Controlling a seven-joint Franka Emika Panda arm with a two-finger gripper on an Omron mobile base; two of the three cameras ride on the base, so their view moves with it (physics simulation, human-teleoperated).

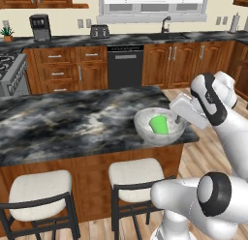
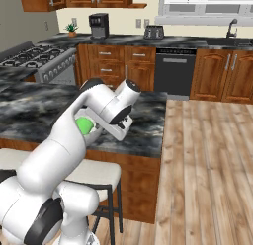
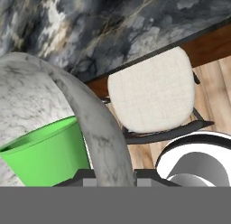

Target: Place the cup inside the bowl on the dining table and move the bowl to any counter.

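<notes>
The cup (image 1: 159, 124) already sits inside the bowl (image 1: 145, 125), which rests near the dining table's (image 1: 72, 123) corner, above a white-cushioned stool (image 1: 136, 172). The gripper (image 3: 115, 175) reaches in from the bowl's three o'clock side, its fingers straddling the rim, one inside by the cup and one outside, judging from the hand view. That suits lifting the bowl by its wall. Whether the fingers are clenched on the rim, I cannot tell. The counter (image 1: 121, 39) lies at twelve o'clock.
</notes>
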